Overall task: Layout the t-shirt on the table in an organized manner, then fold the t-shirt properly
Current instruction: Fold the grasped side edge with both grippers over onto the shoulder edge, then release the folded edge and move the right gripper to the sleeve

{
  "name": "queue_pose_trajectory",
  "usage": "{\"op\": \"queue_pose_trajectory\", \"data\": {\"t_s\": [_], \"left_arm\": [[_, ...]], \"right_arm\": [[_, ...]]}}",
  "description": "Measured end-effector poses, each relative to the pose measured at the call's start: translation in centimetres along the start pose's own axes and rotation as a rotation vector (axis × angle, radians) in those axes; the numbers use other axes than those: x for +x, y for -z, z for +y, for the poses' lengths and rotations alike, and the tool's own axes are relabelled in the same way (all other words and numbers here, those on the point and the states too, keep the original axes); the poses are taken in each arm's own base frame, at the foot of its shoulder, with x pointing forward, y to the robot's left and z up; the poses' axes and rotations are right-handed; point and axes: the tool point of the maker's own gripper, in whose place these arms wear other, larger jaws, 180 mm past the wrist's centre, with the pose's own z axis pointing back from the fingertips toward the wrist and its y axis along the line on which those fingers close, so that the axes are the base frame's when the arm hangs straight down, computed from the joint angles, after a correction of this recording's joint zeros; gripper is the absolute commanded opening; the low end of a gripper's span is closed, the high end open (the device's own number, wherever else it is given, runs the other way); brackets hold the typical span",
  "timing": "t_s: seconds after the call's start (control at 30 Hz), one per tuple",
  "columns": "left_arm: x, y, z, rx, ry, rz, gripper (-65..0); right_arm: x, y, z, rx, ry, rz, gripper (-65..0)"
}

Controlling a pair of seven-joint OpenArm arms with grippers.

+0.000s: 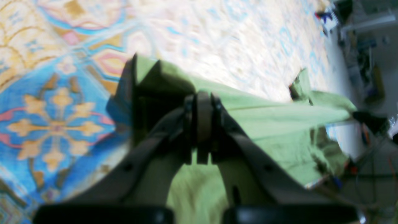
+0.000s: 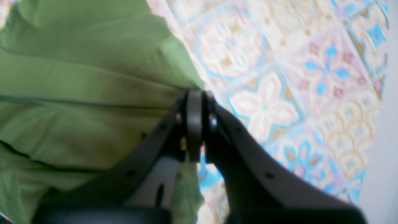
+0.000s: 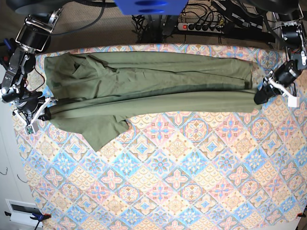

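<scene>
**Shirt stretched between 2 grippers**

Patterned table (image 3: 172, 187), tiled in pink, blue, cream and orange diamonds, filling most of the base view; cables and a power strip (image 3: 201, 26) along the far edge. Green t-shirt (image 3: 153, 81) spread in a long band across the far half of the table, folded lengthwise, with 1 loose flap hanging toward the near side at that view's left. Pulled taut between both ends, a straight crease running the whole length.

Left gripper (image 3: 263, 93) at the base view's right, jaws pressed together on the shirt's edge; in the left wrist view, left gripper (image 1: 202, 121) pinching a fold of green cloth, fabric stretching away to the far arm over the table (image 1: 56, 124).

Right gripper (image 3: 44, 111) at the base view's left, likewise clamped; in the right wrist view, right gripper (image 2: 195, 121) closed on the shirt's hem, t-shirt (image 2: 77, 93) bunched in soft folds to one side, bare table (image 2: 279, 93) to the other. Both wrist views blurred.
</scene>
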Motion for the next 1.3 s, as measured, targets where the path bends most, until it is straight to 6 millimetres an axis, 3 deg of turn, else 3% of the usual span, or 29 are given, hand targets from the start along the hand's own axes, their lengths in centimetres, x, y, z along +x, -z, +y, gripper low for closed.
{"op": "queue_pose_trajectory", "data": {"t_s": [0.17,0.33,0.5,0.6,0.73,0.77,0.93,1.1,1.17,1.3], "left_arm": [[-1.2,-0.7,-1.3,-0.01,0.038,0.039,-65.0],[-2.9,-1.4,-0.6,0.02,0.03,0.085,-65.0],[-4.6,-2.0,0.9,0.093,0.084,0.163,-65.0],[-5.4,-2.0,1.6,0.13,0.115,0.2,-65.0],[-6.2,-1.8,2.4,0.178,0.157,0.234,-65.0],[-6.5,-1.6,2.5,0.187,0.167,0.244,-64.2],[-7.5,-1.0,2.7,0.204,0.165,0.317,-46.6],[-7.7,-1.0,2.5,0.196,0.16,0.335,-41.3],[-7.3,-0.9,2.2,0.177,0.141,0.311,-41.0],[-4.3,-2.0,2.2,0.167,0.092,0.184,-41.3]], "right_arm": [[-0.3,0.1,0.3,0.008,0.003,0.003,-64.3],[-3.0,0.0,0.5,0.012,0.005,0.103,-64.3],[-3.4,-0.3,0.4,0.016,0.0,0.109,-64.3],[-5.4,-0.5,0.4,0.011,-0.007,0.178,-64.3],[-5.3,0.5,1.7,0.031,-0.082,0.205,-63.6],[-5.5,0.7,1.7,0.017,-0.114,0.229,-62.7],[-7.6,0.4,0.4,-0.066,-0.192,0.347,-49.7],[-4.3,-0.8,-0.5,-0.122,-0.214,0.25,-46.0],[-2.9,-2.1,-1.8,-0.174,-0.205,0.207,-45.9],[-2.3,-3.3,-3.0,-0.232,-0.205,0.196,-45.9]]}}
